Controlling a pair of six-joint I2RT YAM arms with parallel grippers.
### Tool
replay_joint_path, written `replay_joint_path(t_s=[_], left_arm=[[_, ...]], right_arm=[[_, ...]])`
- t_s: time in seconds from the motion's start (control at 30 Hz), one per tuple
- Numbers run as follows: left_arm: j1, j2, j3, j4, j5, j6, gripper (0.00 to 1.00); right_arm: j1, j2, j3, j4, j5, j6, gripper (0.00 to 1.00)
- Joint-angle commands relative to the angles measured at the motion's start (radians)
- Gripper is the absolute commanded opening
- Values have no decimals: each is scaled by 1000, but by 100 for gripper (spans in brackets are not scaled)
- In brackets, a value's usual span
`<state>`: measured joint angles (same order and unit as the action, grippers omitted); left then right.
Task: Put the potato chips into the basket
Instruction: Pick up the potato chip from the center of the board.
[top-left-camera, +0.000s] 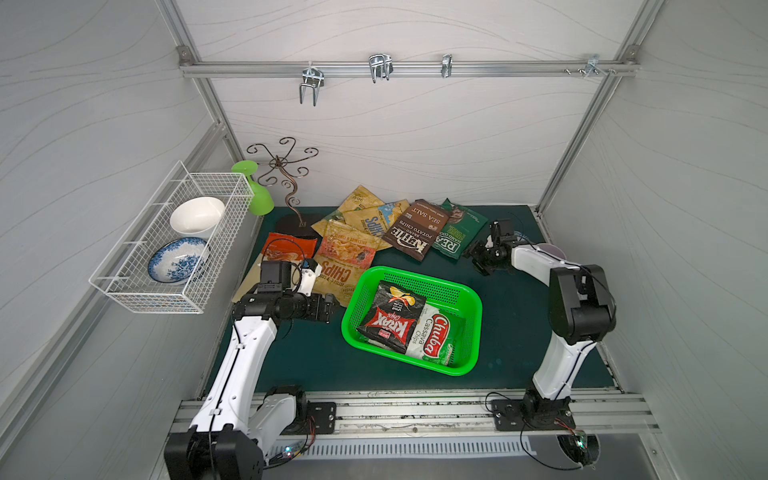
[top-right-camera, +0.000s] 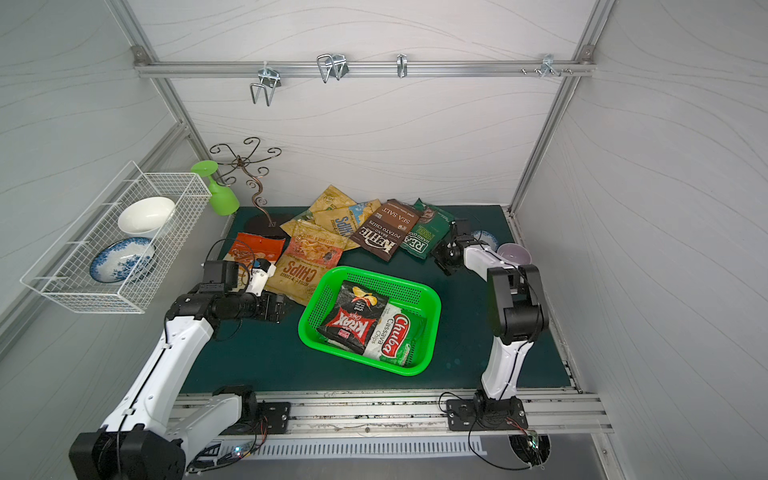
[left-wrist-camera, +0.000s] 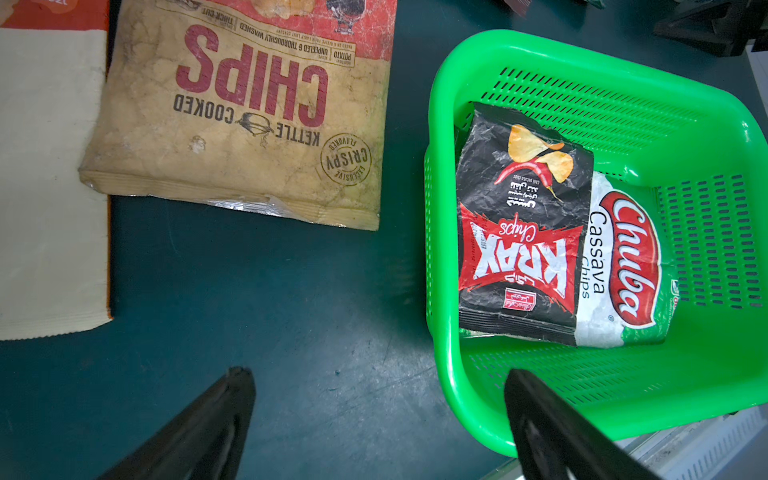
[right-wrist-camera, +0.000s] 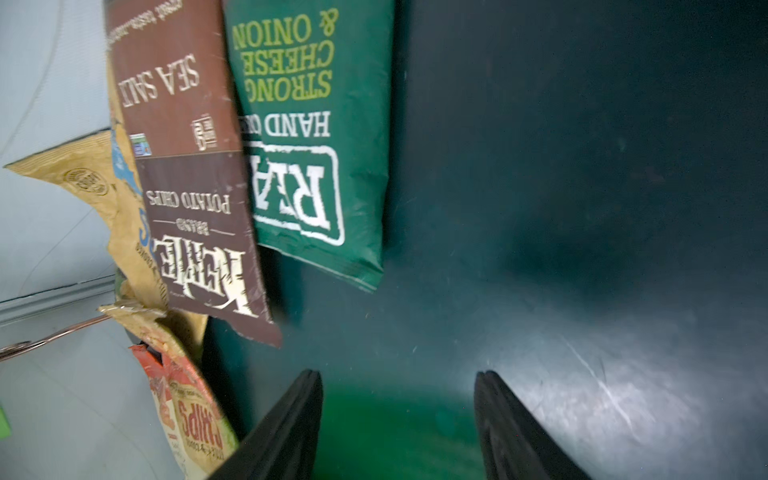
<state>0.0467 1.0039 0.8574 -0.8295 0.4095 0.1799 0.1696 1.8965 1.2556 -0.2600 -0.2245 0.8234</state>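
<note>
The green basket (top-left-camera: 436, 291) (top-right-camera: 395, 286) (left-wrist-camera: 623, 104) sits mid-mat and holds a black-red Krax bag (top-left-camera: 390, 318) (left-wrist-camera: 523, 232) lying partly over a green-white Chuba bag (top-left-camera: 436, 336) (left-wrist-camera: 627, 257). Behind it lie more potato chips: a tan CHIPS bag (top-left-camera: 340, 266) (left-wrist-camera: 249, 116), an orange bag (top-left-camera: 289, 247), a brown Kettle bag (top-left-camera: 415, 230) (right-wrist-camera: 187, 187) and a dark green bag (top-left-camera: 457, 232) (right-wrist-camera: 316, 145). My left gripper (top-left-camera: 334, 307) (left-wrist-camera: 378, 372) hangs open and empty at the basket's left corner. My right gripper (top-left-camera: 478, 257) (right-wrist-camera: 397, 374) is open and empty over bare mat, just right of the dark green bag.
A white wire rack (top-left-camera: 166, 249) with two bowls hangs on the left wall. A green goblet (top-left-camera: 255, 195) and a curly metal stand (top-left-camera: 286, 183) stand at the back left. A purple cup (top-right-camera: 513, 253) sits behind the right arm. Hooks hang on the rear rail.
</note>
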Motion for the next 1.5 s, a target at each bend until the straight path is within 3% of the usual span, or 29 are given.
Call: replay_joint_path(t_s=[0.0,0.67,0.73,0.83,0.93,1.1,1.47], left_arm=[[0,-6,8,26,15,7,98],[1,-13,8,26,20,9,98],[0,-13,8,26,20,9,98],[1,-15,8,26,19,9,98],[1,-17,9,24,20,9,98],[0,-21,8,26,22,9,98],[0,-24,8,24,23,12,98]], right_arm=[[-6,48,37,42,2,14,62],[17,270,156,196,-55,77,55],[22,282,171,192,-55,81,50],[28,282,168,207,-60,86,34],[30,258,154,217,-71,81,14],[31,156,110,231,-62,54,2],[59,-118,143,105,6,-40,0]])
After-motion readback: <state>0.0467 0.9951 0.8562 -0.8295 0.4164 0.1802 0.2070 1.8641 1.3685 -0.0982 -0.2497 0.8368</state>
